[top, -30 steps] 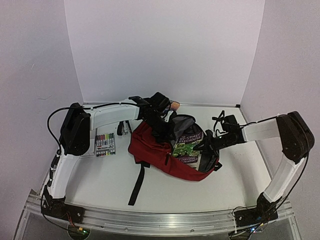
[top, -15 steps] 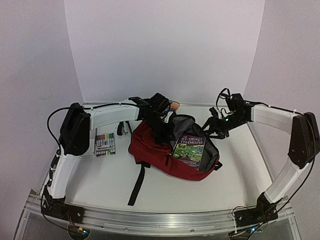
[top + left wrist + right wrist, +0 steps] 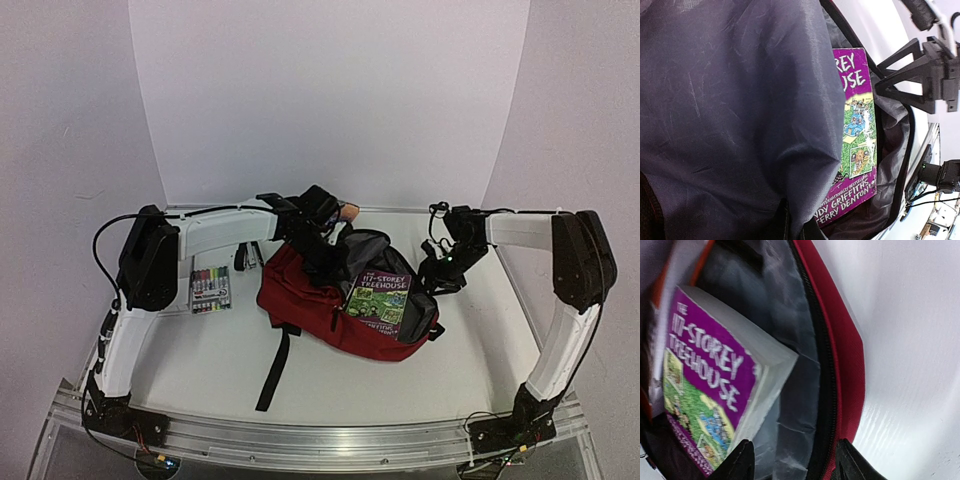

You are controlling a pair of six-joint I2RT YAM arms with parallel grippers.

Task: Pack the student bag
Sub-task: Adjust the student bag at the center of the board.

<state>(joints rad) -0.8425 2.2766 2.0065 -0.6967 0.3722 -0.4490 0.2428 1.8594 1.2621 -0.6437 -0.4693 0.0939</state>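
Packing step in hand: the dark red fabric student bag (image 3: 320, 300) with grey lining is seen lying at the centre of the top view on the white bench (image 3: 200, 365), main zip open, black strap trailing toward the lower edge of the frame. A purple-and-green paperback book (image 3: 380, 298) is seen resting in the open mouth, cover up and tilted, lower part inside the grey lining and the upper part not yet fully sunk. The left end effector (image 3: 322, 258) is placed at the upper rim of the bag with its fingers together. It is judged to be pinching the lining to hold the mouth open, since grey fabric fills the left wrist view. The right end effector (image 3: 795, 466) is shown with its fingers apart and nothing between them, hovering just over the right-hand rim and zip beside the book (image 3: 705, 385). The book is judged to be released. A flat pack of coloured marker pens (image 3: 210, 288) is left on the bench at centre left, just beside the bag. A small black object (image 3: 247, 255) above it cannot be identified. Next move is judged to call for the book being nudged deeper, or the markers being fetched while the mouth is held open.
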